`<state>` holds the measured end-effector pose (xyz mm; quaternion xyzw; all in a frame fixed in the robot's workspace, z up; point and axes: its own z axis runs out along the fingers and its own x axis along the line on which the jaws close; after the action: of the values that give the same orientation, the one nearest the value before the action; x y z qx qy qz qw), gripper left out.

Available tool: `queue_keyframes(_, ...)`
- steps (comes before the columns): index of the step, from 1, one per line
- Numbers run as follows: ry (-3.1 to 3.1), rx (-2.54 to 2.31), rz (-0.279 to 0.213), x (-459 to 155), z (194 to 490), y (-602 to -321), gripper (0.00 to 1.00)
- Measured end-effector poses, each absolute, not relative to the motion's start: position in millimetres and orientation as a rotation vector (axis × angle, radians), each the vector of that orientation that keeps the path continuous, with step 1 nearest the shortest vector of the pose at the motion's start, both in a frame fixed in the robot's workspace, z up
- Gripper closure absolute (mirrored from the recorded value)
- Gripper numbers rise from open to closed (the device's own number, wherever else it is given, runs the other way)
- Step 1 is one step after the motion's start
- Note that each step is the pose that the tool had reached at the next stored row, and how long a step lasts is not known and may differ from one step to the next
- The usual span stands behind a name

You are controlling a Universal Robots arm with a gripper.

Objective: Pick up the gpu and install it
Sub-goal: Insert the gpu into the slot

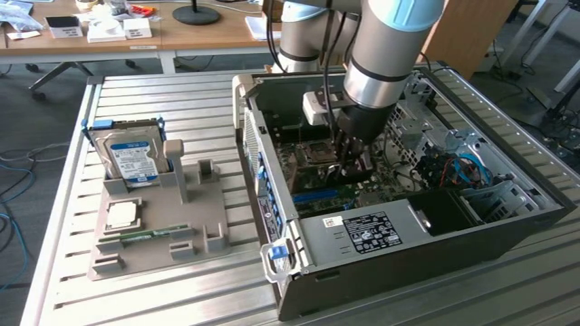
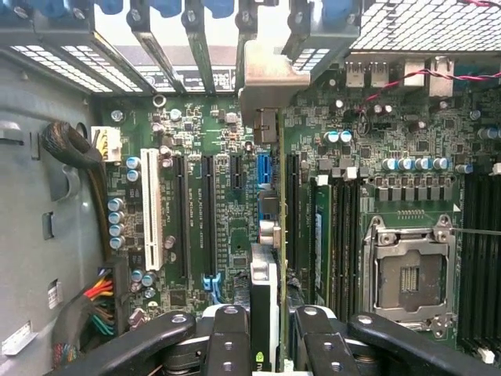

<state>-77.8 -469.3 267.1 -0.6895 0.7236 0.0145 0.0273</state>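
The gpu (image 2: 264, 290) appears edge-on in the wrist view, a thin card running from between my fingers up to its silver end bracket (image 2: 270, 78) by the case's rear slot openings. My gripper (image 2: 270, 345) is shut on it, one black finger (image 2: 227, 337) on each side. The card hangs over the green motherboard (image 2: 227, 227), lined up along the black expansion slots beside the blue slot (image 2: 263, 168); I cannot tell whether it touches a slot. In the exterior view the gripper (image 1: 349, 166) is down inside the open computer case (image 1: 507, 224).
A grey fixture (image 1: 159, 224) on the slatted table at the exterior view's left holds a blue-labelled hard drive (image 1: 134, 157), a CPU chip (image 1: 122, 216) and a RAM stick (image 1: 145, 235). Inside the case are a power supply (image 1: 367, 234), a CPU socket (image 2: 407, 274) and cables (image 2: 102, 298).
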Motion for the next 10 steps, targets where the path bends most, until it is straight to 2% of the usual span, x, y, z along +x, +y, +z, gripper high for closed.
queue_keyframes(10,2.235,-2.129,0.045,-86.0,264.1,-469.4,0.73)
